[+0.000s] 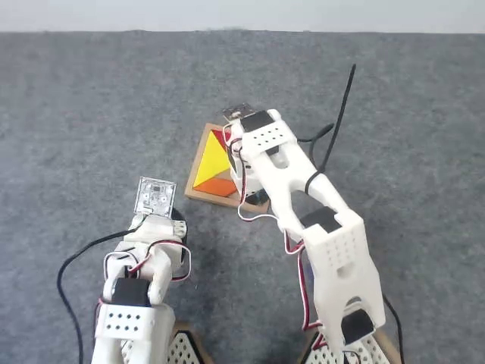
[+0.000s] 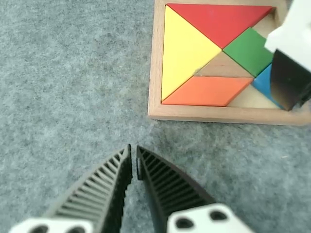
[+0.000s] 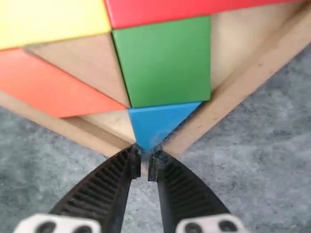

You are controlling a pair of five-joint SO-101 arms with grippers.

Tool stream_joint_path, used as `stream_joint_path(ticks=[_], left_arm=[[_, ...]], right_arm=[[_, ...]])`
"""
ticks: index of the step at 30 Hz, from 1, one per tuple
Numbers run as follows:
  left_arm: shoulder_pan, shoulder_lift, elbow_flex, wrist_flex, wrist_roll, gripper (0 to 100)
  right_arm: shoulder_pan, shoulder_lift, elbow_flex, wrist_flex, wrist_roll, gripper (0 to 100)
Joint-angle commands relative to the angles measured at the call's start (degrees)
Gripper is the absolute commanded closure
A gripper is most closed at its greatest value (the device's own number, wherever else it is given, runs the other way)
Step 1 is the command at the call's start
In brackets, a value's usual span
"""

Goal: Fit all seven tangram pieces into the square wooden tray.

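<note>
High view: my right arm (image 1: 292, 178) leans over the wooden tray (image 1: 196, 161). Left wrist view: my left gripper (image 2: 132, 149), nearly closed and empty, hangs near the tray. Right wrist view: my right gripper (image 3: 142, 156), nearly closed and empty, meets the blue triangle (image 3: 156, 121) at the tray's corner.

A grey carpet-like surface (image 1: 83, 114) spreads throughout, ending at a pale band (image 1: 242, 14) along the far edge.
</note>
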Motion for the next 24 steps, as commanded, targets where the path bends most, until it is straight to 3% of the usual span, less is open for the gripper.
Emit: stream_joint_path(ticks=[1,7,19,24], left_arm=[[-0.26,-0.79,-0.48,0.44,0.44,98],[-0.26,-0.79,-0.48,0.44,0.44,98],[-0.26,-0.79,-0.48,0.44,0.44,98],[-0.26,-0.79,-0.48,0.44,0.44,98]], right_arm=[[-0.66,-1.36,1.85,-6.64,-0.79,98.5],[-2.42,-4.18,4.66,-10.15,-0.62,92.5],[0.66,-7.60,12.04,-19.47,-0.35,91.7],[1.89,-7.69,12.04,-21.14,6.07,91.7]])
